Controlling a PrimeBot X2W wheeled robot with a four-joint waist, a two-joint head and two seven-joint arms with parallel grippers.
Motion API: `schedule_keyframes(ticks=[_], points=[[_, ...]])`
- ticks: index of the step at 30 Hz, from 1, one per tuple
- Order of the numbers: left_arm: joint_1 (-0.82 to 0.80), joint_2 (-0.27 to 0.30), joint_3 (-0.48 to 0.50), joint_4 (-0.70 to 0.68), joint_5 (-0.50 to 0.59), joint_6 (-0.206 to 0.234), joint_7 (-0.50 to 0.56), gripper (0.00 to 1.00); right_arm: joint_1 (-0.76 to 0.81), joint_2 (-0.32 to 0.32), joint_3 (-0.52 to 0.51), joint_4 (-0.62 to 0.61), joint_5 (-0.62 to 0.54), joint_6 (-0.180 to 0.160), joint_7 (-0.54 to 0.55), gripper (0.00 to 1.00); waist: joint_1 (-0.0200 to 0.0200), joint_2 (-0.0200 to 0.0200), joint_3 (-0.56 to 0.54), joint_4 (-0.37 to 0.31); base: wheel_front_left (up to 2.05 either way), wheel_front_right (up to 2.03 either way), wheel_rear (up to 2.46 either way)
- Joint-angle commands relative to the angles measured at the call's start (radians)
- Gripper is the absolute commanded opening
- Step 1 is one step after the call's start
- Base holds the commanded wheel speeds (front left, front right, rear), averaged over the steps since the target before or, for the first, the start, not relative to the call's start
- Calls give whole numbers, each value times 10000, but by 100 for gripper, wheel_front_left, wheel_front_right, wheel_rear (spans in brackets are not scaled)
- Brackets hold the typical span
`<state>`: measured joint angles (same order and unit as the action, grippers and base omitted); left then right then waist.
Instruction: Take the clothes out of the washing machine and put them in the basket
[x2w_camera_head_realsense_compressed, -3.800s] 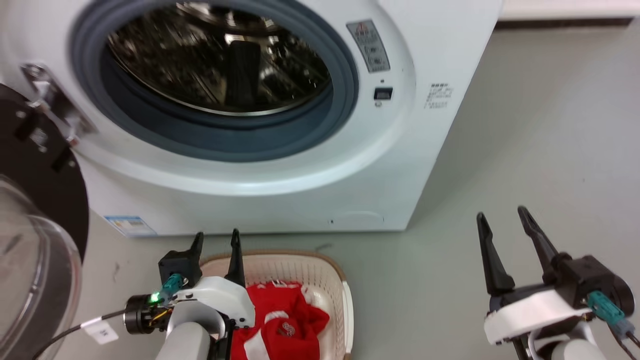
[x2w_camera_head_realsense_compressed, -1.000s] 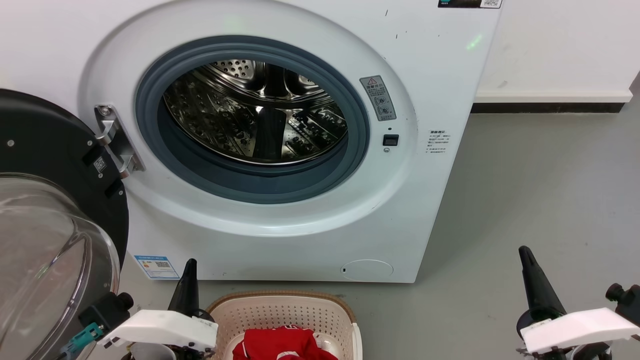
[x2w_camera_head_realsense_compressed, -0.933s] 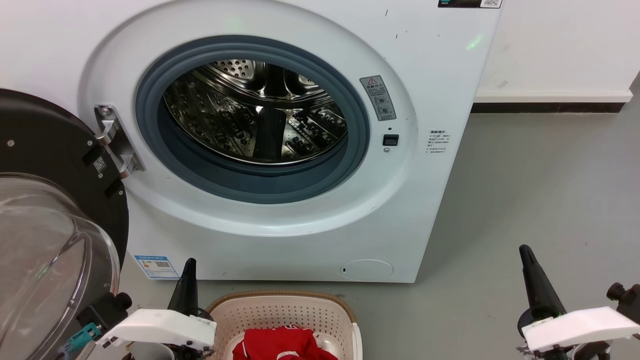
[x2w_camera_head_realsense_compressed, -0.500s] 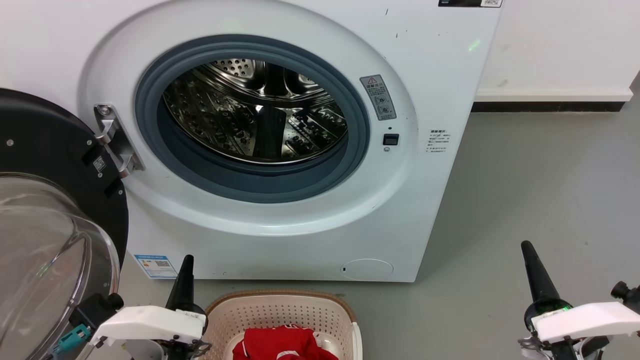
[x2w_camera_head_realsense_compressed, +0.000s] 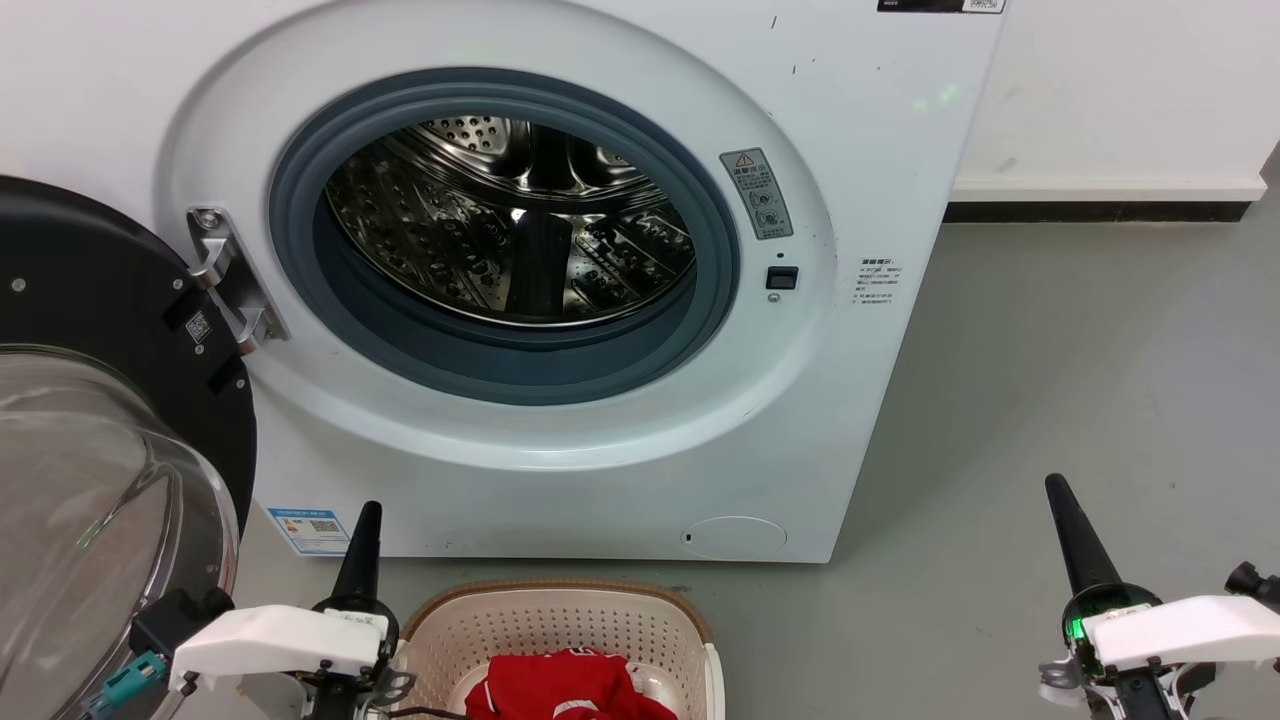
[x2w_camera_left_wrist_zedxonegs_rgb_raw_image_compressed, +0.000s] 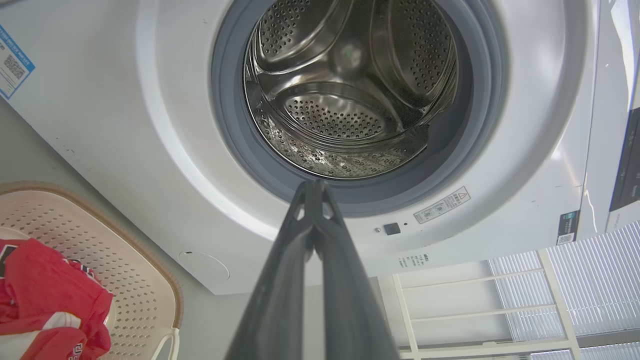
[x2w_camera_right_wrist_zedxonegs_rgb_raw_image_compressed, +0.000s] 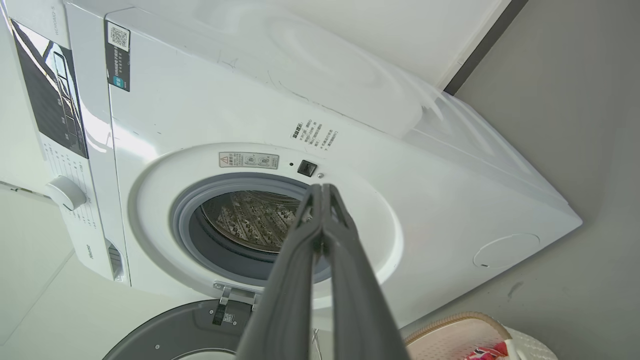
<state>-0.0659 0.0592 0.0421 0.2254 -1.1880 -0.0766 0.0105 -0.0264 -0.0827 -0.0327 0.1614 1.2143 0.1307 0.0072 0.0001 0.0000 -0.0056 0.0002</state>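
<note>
— Head view, from the left: how do the fingers stand?
— The left gripper (x2w_camera_head_realsense_compressed: 365, 520) is at 7 o'clock. Its wrist view shows both dark fingers pressed together at the tips, with nothing between them. The right gripper (x2w_camera_head_realsense_compressed: 1062, 505), at 4 o'clock over the grey floor (x2w_camera_head_realsense_compressed: 1050, 350), is the same: tips closed on each other, empty.
— And the clothes?
— The red clothes (x2w_camera_head_realsense_compressed: 565, 690) lie crumpled in the basket (x2w_camera_head_realsense_compressed: 560, 625) at 6 o'clock, just before the washing machine (x2w_camera_head_realsense_compressed: 880, 150). The basket is cream plastic with small holes and a brown woven-look rim.
— The machine itself?
— It is smooth and white, with a round grey rubber seal (x2w_camera_head_realsense_compressed: 600, 365) and a shiny steel drum (x2w_camera_head_realsense_compressed: 450, 240). The door (x2w_camera_head_realsense_compressed: 90, 290), a black rim around domed glass, is open at 9 o'clock.
— What do the wrist views add?
— The left one looks deep into the drum, at its rounded perforated ribs. The right one gives a round white knob (x2w_camera_right_wrist_zedxonegs_rgb_raw_image_compressed: 65, 192) at 9 o'clock.
</note>
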Motion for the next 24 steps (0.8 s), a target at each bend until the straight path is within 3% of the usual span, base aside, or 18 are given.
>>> schedule_keyframes(ticks=[1,24], points=[[-207,6,65,-40,-205,-73,44,0,-224,-60,-33,-13,207,2,41,0,-1,0,1,0,0,0,0],[-350,-46,433,94,-2343,-329,589,0,-572,-19,-223,437,2398,1,407,0,-1,0,42,-1,0,0,0]])
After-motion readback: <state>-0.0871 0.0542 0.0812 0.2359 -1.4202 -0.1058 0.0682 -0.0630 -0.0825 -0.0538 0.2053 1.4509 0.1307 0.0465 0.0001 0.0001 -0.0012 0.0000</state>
